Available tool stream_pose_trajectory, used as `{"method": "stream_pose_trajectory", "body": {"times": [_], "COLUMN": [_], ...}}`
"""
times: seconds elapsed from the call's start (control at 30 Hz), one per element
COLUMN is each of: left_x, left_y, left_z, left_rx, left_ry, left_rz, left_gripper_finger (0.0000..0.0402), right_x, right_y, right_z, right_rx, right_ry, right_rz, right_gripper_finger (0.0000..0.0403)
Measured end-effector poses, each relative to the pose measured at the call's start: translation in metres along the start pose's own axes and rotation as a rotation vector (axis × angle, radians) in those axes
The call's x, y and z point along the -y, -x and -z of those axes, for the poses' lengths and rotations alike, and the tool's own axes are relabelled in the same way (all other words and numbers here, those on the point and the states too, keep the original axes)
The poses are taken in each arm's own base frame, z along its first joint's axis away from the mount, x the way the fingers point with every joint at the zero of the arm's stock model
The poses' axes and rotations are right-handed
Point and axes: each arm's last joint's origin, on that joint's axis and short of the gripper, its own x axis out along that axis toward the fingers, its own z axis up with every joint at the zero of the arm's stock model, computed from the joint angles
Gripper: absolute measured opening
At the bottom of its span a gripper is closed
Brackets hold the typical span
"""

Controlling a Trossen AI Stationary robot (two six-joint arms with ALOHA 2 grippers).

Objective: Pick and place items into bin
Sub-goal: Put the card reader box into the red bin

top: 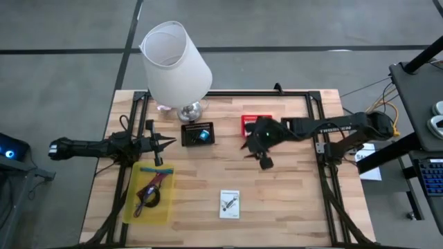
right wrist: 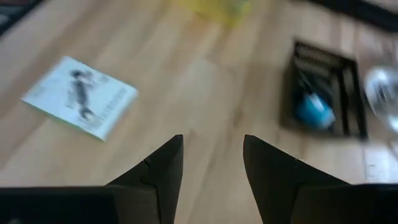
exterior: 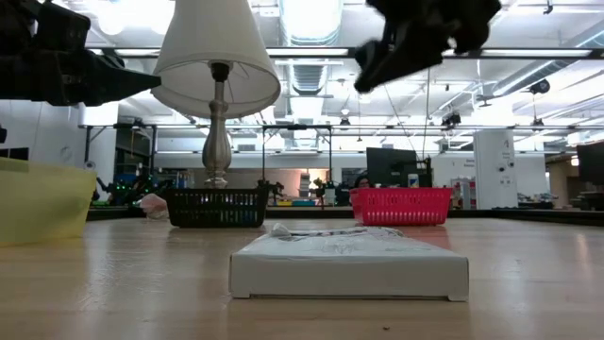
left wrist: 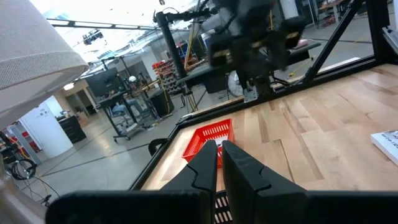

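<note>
Above the bare wooden tabletop (top: 277,194), the right hand (right wrist: 211,165) hangs with its dark fingers spread and nothing between them, just beside the small red mesh basket (top: 255,123). Ahead of it and well apart lies the flat white printed packet (right wrist: 79,96); beyond that sits the yellow translucent bin (top: 149,196). To pick the packet cleanly, I judge the hand should descend squarely over it, straddling its short sides; the left hand (left wrist: 219,165) waits clenched near the bin.

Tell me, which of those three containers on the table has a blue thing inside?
The black basket by the lamp's base: a blue object lies in it. The red basket is partly hidden by the right arm, and the yellow bin holds dark items.
</note>
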Motion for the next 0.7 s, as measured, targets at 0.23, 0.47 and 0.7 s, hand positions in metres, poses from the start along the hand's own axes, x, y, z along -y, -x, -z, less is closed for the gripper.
{"method": "stream_pose_trajectory", "body": {"times": [0.23, 0.47, 0.7], "left_x": [0.0, 0.0, 0.0], "left_y": [0.0, 0.0, 0.0], "left_z": [0.0, 0.0, 0.0], "left_rx": [-0.001, 0.0, -0.002], "left_ry": [0.0, 0.0, 0.0], "left_rz": [0.0, -0.001, 0.0], "left_gripper_finger": [0.0008, 0.0008, 0.0008], "right_x": [-0.038, -0.056, -0.051], "right_y": [-0.014, -0.06, -0.096], "right_z": [-0.017, -0.01, -0.019], "right_rx": [0.074, 0.016, -0.021], "right_ry": [0.184, 0.296, 0.386], "right_rz": [-0.085, -0.144, -0.145], "right_gripper_finger": [0.0148, 0.0149, 0.0168]}}
